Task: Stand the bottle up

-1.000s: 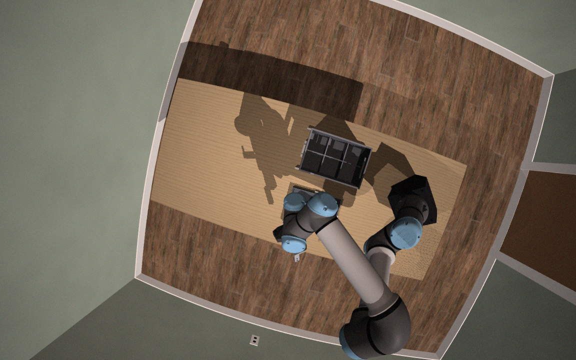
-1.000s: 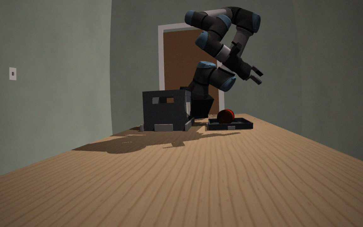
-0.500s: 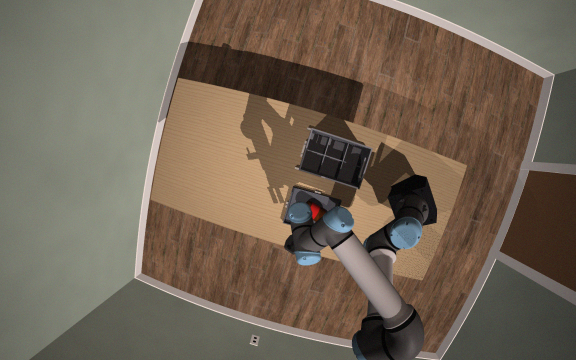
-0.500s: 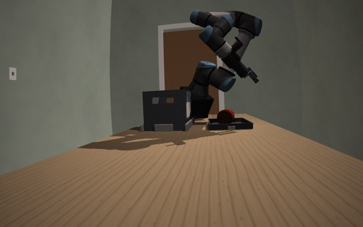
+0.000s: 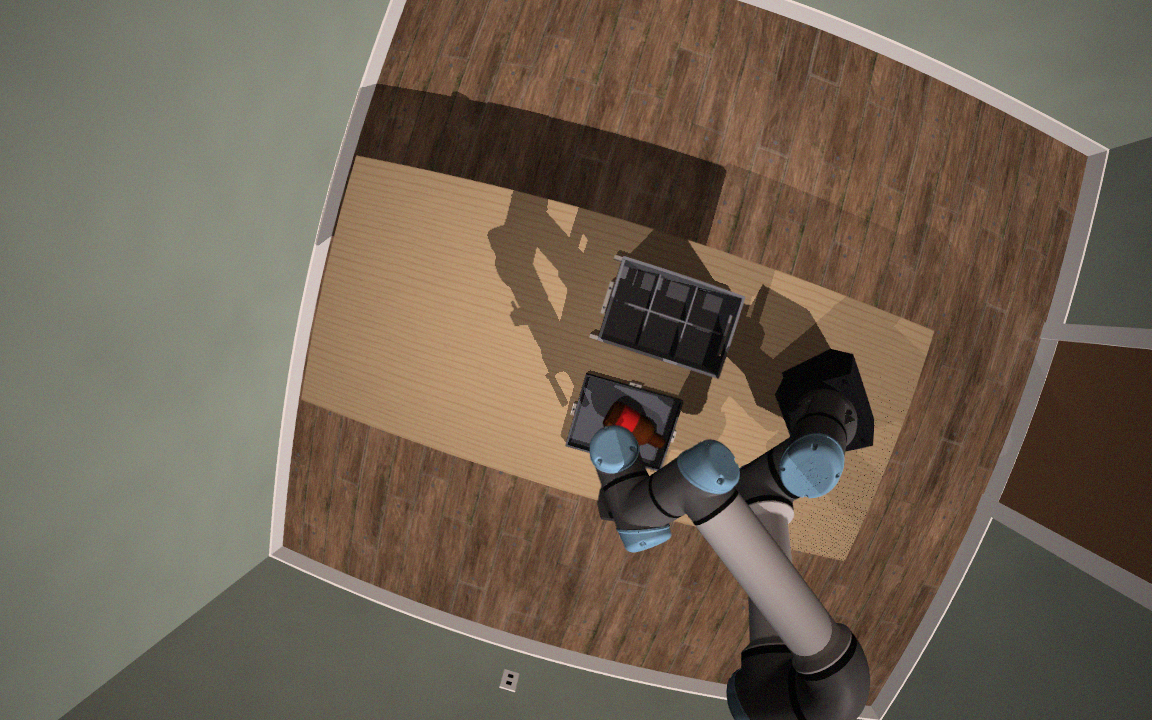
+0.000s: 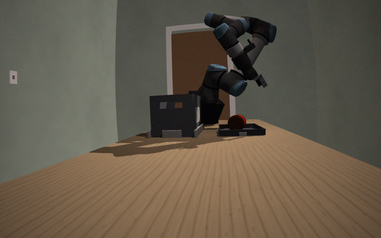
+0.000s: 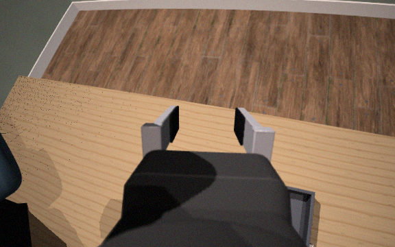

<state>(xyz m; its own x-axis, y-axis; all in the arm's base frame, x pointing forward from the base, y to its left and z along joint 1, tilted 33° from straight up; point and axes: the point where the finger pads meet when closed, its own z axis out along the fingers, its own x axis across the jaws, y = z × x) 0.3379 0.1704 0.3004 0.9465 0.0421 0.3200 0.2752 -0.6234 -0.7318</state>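
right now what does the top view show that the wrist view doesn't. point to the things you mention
Only the top view: the fallen bottle point(image 5: 627, 419) point(image 6: 236, 122) and the crate point(image 5: 668, 316) point(image 6: 172, 116).
Only the wrist view: the open gripper's point(image 6: 262, 81) point(image 7: 206, 125) two fingers, nothing between them.
Both: the tray point(image 5: 623, 382) point(image 6: 241, 133) point(image 7: 311, 213), the table point(image 5: 437, 304) point(image 6: 203, 189) point(image 7: 362, 192) and the wood floor point(image 5: 490, 537) point(image 7: 252, 65).

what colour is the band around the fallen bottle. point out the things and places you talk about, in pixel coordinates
Bright red, on the brown bottle point(image 5: 650, 433) point(image 6: 236, 122); the top view shows it best.

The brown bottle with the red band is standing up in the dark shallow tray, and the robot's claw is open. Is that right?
Not quite: the brown bottle with the red band is lying on its side in the dark shallow tray, as the top view shows.
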